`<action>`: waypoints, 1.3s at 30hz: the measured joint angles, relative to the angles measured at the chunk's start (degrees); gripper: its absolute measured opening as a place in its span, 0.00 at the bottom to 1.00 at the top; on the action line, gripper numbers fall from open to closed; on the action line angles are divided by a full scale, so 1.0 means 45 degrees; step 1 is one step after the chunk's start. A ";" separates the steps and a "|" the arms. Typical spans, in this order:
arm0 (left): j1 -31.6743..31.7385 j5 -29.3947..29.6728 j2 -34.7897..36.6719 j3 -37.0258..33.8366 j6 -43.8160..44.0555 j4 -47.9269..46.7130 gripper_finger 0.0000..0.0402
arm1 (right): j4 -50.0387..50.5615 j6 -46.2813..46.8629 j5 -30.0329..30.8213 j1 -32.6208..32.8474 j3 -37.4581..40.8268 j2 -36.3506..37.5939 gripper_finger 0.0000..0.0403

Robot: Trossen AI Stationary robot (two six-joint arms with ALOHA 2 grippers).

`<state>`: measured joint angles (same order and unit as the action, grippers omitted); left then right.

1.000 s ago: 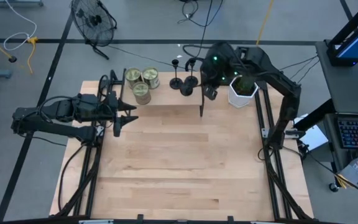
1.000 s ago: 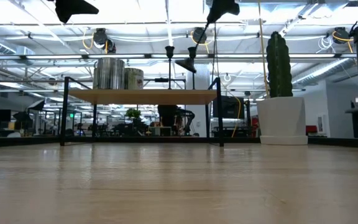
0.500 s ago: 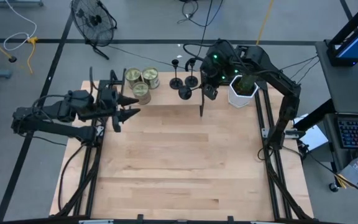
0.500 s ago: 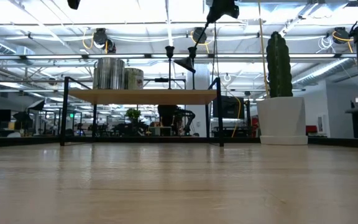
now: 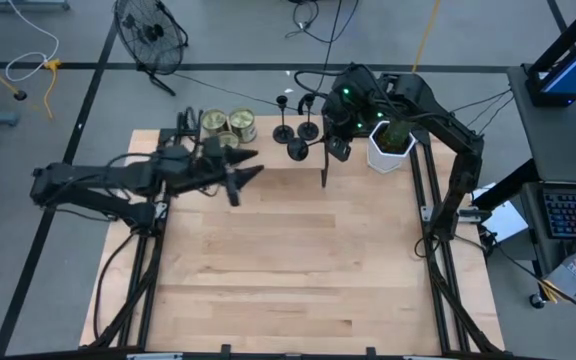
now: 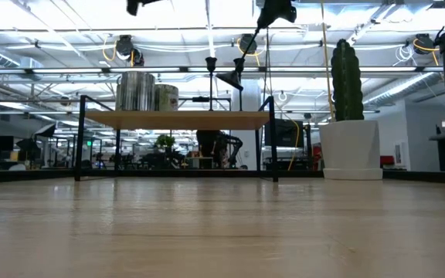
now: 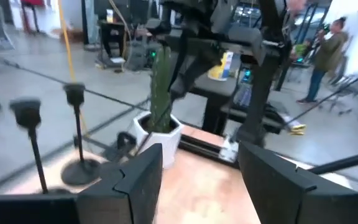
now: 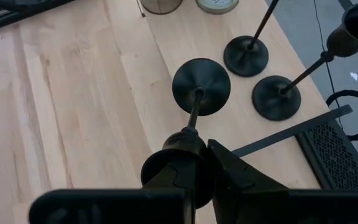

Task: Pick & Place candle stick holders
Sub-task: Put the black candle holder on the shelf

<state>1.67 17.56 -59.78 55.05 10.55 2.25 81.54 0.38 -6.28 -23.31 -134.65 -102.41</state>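
Note:
Two black candle stick holders (image 5: 283, 133) (image 5: 309, 130) stand upright on their round bases on the raised wooden shelf (image 5: 268, 160) at the table's far edge. A third holder (image 5: 298, 150) hangs tilted from my right gripper (image 8: 197, 180), which is shut on it. That gripper is also at the top of the low view (image 6: 276, 11). My left gripper (image 5: 251, 165) hovers open and level just near-side of the greenish-gold tins (image 5: 228, 128). Nothing lies between its fingers (image 7: 135, 180). My right gripper pinches the holder's cup top (image 8: 180, 148) between its two fingers, which slant down from the table's right. The stem runs away below the fingers to the round base (image 8: 201, 86). The holder hangs tilted, its base (image 6: 228, 79) lifted clear of the shelf.
A cactus in a white pot (image 5: 390, 145) stands at the shelf's right end, close beside my right gripper. Three tins cluster at the shelf's left part. The wide wooden table top (image 5: 288, 260) spreads out in front. A person (image 7: 328, 50) stands in the room beyond.
My left gripper has gone toward the table's right edge, to just near-side of the tins, and has tipped up to level while staying open. My right gripper and its holder have kept still.

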 joint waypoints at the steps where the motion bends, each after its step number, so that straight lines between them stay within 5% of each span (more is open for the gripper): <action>1: 0.0000 0.0130 -0.0410 0.0303 -0.0251 0.0008 0.54 | 0.0000 0.0000 -0.0005 0.0000 0.0000 0.0000 0.03; 18: 0.0000 0.0189 -0.5893 0.5745 -0.2716 -0.2867 0.54 | -0.0656 0.0141 -0.1006 0.0896 0.0005 0.0000 0.03; 39: -0.0277 0.0214 -0.6292 0.6033 -0.3221 -0.2785 0.54 | -0.1200 0.0520 -0.1056 0.2283 0.0005 -0.0481 0.03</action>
<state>0.43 18.52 -88.10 82.19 -3.95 -10.29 76.14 2.72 -11.04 -13.04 -134.63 -104.58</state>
